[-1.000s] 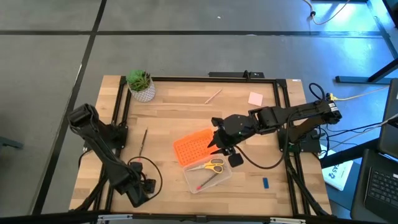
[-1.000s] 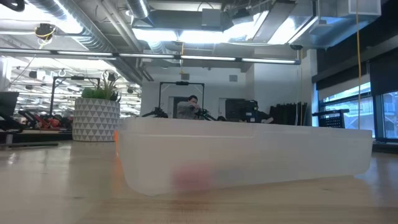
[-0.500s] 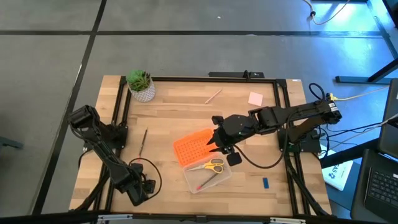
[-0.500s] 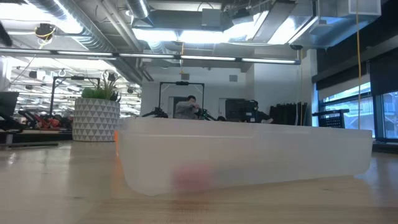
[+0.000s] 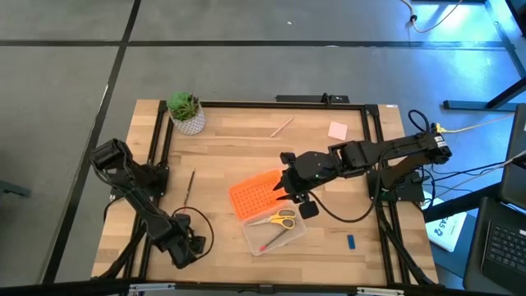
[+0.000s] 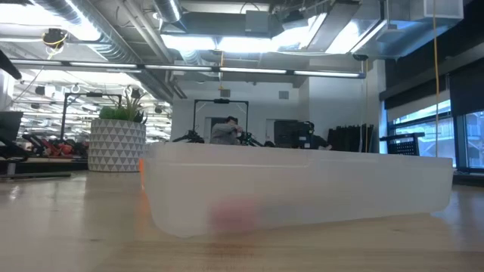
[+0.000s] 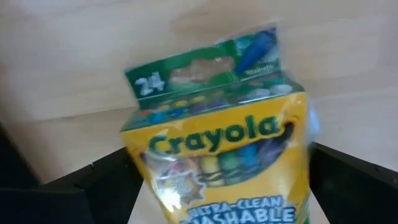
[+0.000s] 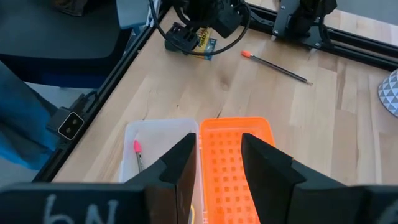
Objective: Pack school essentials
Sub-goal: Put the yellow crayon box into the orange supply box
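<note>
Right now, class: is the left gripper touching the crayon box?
Not touching yet. The left wrist view shows the crayon box filling the space between the left gripper's dark fingers, not yet pressed against the sides and still resting on the wood.

A green-and-yellow crayon box [image 7: 217,155] is filling the left wrist view, sitting between the dark jaws of the left gripper [image 7: 217,186] on the wooden table [image 7: 74,56].

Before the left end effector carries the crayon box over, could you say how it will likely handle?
The crayon box looks like thin card, so probably stiff yet crushable and light. It fills the view between the left end effector fingers, not yet held. Its flat printed faces may be smooth, so it could slip.
</note>
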